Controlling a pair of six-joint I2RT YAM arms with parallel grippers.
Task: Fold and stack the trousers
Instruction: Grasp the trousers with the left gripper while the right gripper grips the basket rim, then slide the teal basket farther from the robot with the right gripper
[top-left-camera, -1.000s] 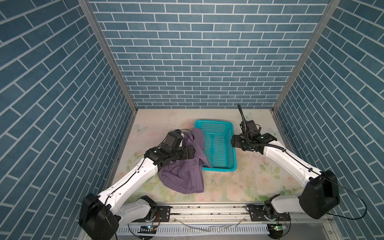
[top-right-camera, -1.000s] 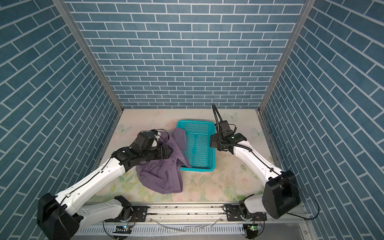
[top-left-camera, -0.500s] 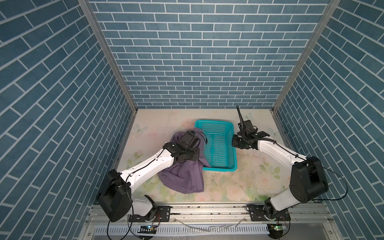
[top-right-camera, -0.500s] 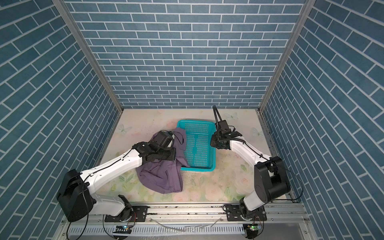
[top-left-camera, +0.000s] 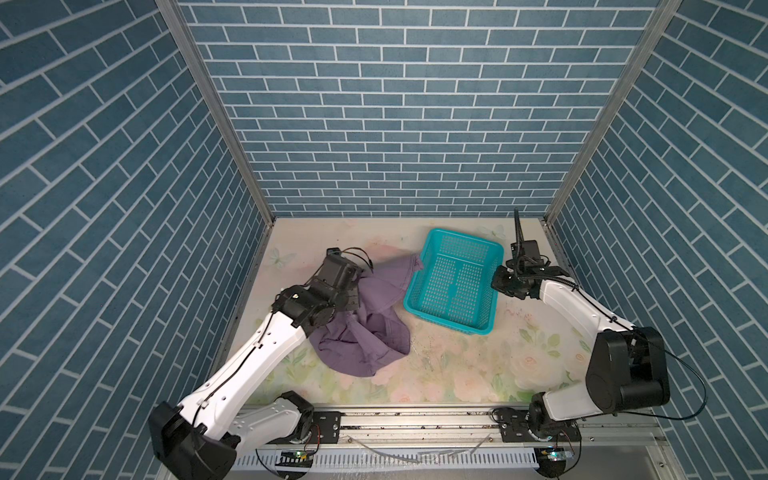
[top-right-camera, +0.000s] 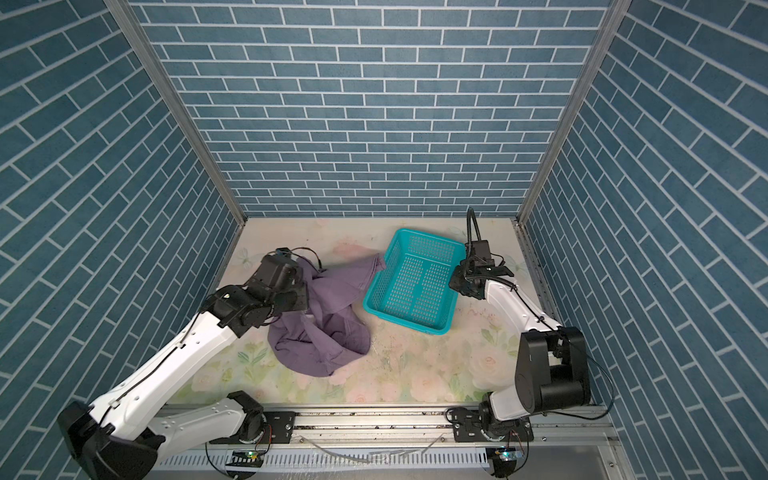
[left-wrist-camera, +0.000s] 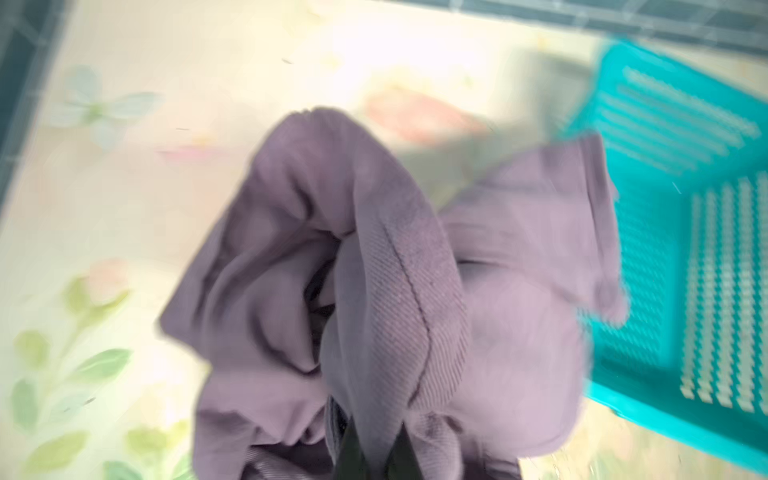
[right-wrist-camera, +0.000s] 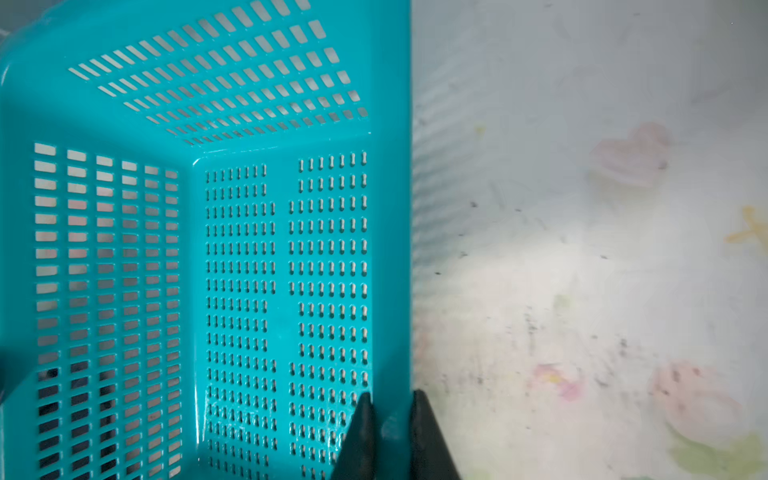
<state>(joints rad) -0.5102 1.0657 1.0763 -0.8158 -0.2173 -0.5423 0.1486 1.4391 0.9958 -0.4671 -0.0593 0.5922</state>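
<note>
Just left of basket (top-left-camera: 455, 282), on table (top-left-camera: 457, 374), trousers (top-left-camera: 365, 328) lie crumpled, one leg end at its rim. L gripper (left-wrist-camera: 376, 451) pinched shut on a fabric fold; R gripper (right-wrist-camera: 390, 432) clamped on basket wall. Rec: lift cloth slowly, spread flat, keep basket steady.

Two arms — left arm (top-left-camera: 257, 357) and right arm (top-left-camera: 573, 301) — wear white shells on long links, with black housings at joints and bases. Thin black cables trail along both; a ribbed black hose (top-left-camera: 518, 227) tops the right wrist. The right gripper (right-wrist-camera: 390, 395) has dark tapered fingers (right-wrist-camera: 357, 440).
</note>
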